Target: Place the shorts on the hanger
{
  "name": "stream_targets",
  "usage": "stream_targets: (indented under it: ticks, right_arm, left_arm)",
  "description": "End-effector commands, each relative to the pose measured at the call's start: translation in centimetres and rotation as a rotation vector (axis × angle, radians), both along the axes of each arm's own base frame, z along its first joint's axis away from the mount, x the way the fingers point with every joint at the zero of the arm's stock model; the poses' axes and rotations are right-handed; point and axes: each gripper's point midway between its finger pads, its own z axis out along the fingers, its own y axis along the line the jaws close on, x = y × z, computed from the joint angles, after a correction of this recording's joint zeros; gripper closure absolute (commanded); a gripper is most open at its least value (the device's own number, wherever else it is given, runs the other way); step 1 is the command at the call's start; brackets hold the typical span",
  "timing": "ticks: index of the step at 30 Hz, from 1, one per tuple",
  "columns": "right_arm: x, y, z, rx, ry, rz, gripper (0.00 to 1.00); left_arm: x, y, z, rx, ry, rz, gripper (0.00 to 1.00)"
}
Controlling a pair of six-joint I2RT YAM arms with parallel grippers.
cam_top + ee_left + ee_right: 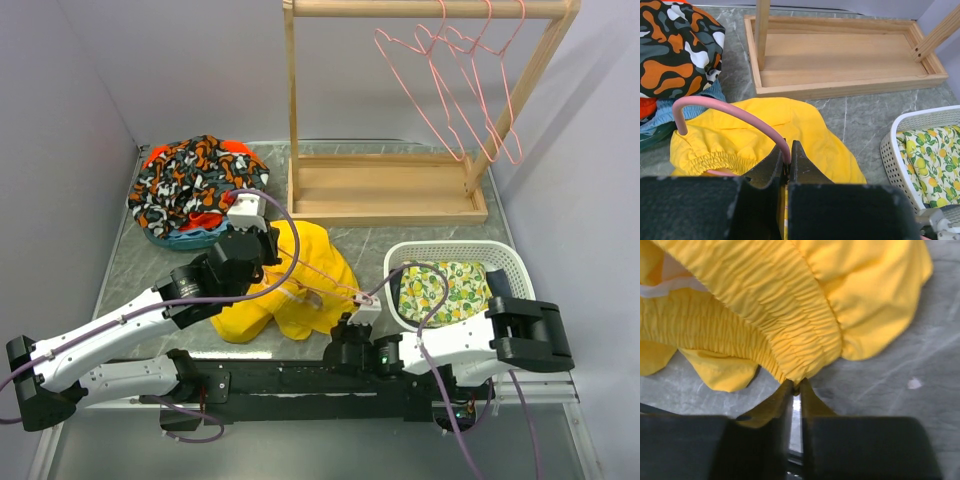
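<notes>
The yellow shorts [300, 285] lie crumpled on the grey table between the two arms. My left gripper [272, 240] sits at their far left edge, shut on the neck of a pink wire hanger [325, 278] whose wire runs across the shorts. In the left wrist view the pink hook [725, 107] curves up out of my left gripper [787, 156] above the shorts [805, 125]. My right gripper [335, 325] is at the shorts' near edge. In the right wrist view it [796, 386] is nearly shut at the edge of the gathered elastic waistband of the shorts [790, 325], close to the table.
A wooden rack [385, 190] with several pink hangers [460, 90] stands at the back. A white basket [500, 255] holding a lemon-print cloth [445, 290] is at the right. A black, orange and white patterned garment [185, 185] lies at the back left.
</notes>
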Motion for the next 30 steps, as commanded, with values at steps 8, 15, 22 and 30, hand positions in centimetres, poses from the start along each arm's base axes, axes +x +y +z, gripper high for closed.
stream_targets:
  ticks: [8, 15, 22, 30]
  right_arm:
    - [1.5, -2.5, 5.7, 0.116, -0.099, -0.053, 1.00]
    - [1.4, -4.8, 9.2, 0.188, -0.105, -0.056, 1.00]
    - [1.2, -6.7, 14.2, 0.257, -0.130, -0.005, 1.00]
    - [1.2, -8.6, 18.5, 0.227, -0.162, 0.014, 1.00]
  left_arm:
    - [0.3, 0.9, 3.2, -0.083, -0.068, 0.050, 0.99]
    - [0.4, 1.6, 3.3, -0.076, -0.083, 0.081, 0.99]
    - [0.4, 3.1, 3.5, -0.122, -0.112, 0.144, 0.99]
    - [0.5, 3.8, 3.5, -0.139, -0.131, 0.172, 0.99]
